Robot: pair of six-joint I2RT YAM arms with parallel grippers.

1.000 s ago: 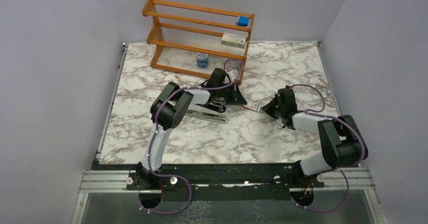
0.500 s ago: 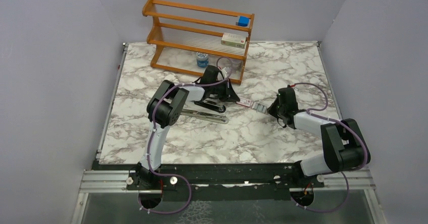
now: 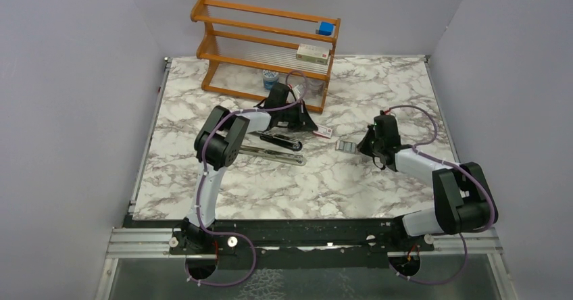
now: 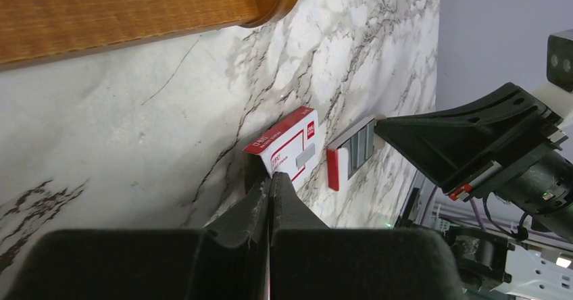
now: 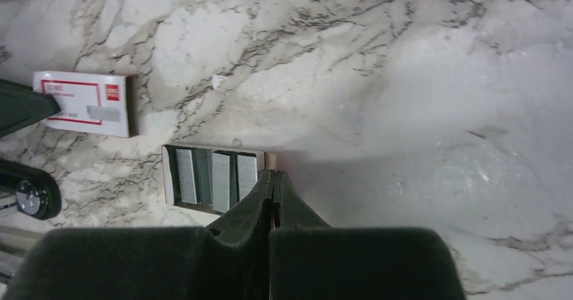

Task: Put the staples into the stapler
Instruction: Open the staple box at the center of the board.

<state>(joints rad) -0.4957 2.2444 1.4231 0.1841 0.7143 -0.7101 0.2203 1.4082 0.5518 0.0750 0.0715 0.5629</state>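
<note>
**Staples exposed; stapler not yet loaded**

Right of centre, the right gripper [image 5: 273, 178], jaws together, meets the open tray [image 5: 166, 176]. The staples [image 5: 213, 178] lie inside, none lifted. The stapler [image 3: 273, 154] lies opened left of centre. Beyond it, the left gripper [image 4: 271, 182], jaws together, touches the box sleeve [image 4: 287, 148]. The rack [image 3: 198, 9] crowds the far side; open marble table [image 3: 324, 185] lies in the lower frame.

Wooden rack [image 3: 263, 11] at rear holds blue block [image 3: 326, 28]; marble table [image 3: 392, 90].

- stapler [image 3: 273, 153]: 1, left of centre
- staples [image 5: 221, 171]: 3 strips, in 1 cardboard tray [image 5: 268, 160]
- red-and-white box sleeve [image 5: 84, 104]: 1
- wooden rack [image 3: 200, 8]: 1, far side
- blue cube [image 3: 326, 28]: 1
- small carton [image 3: 312, 53]: 1
- blue-labelled container [image 3: 271, 78]: 1
- grippers: 2, left gripper [image 4: 271, 182] and right gripper [image 5: 273, 177]
</note>
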